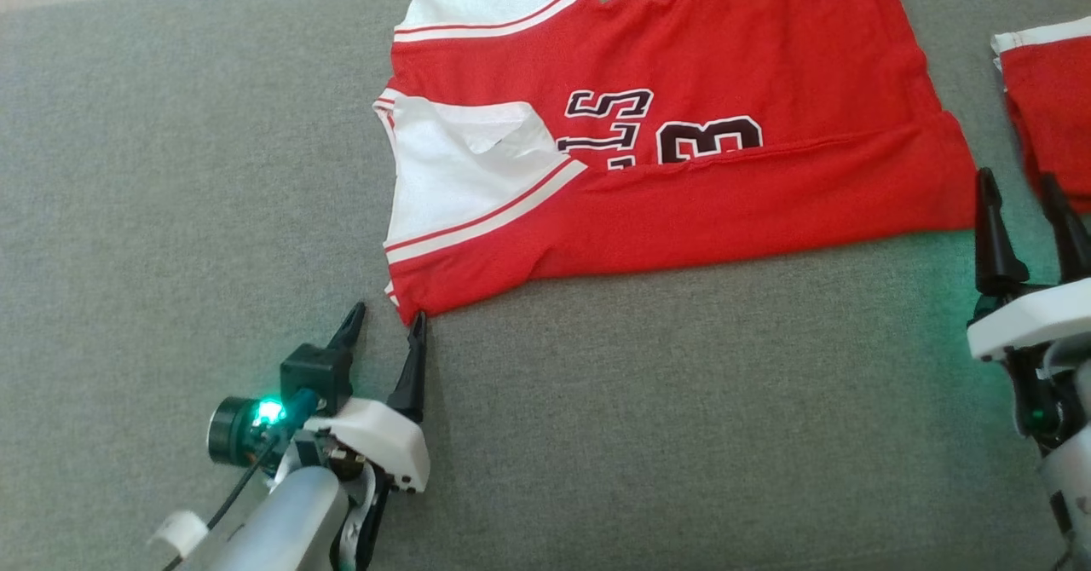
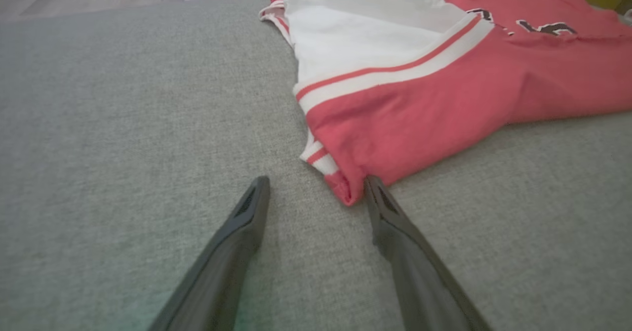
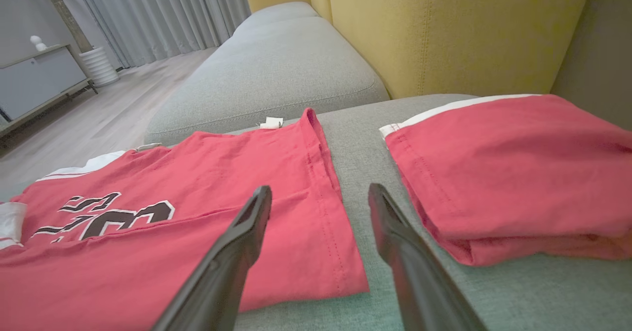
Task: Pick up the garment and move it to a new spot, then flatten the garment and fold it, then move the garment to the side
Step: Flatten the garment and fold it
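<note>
Left gripper [image 1: 388, 320] and right gripper [image 1: 1017, 179], both spread wide, flank a red jersey [image 1: 724, 128] on a grey sofa [image 1: 170, 170]; a fold half-hides its black lettering, leaving it only partly readable.

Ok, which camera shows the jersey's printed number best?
Head view: the number on the jersey is seen from above, sharp, though a fold hides its lower part. The right wrist view catches it slanted at lower left; the left wrist view, small and blurred at top right.

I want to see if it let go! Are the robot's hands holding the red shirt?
Left gripper: open, holding nothing, beside the red jersey.
Right gripper: open, holding nothing.
</note>
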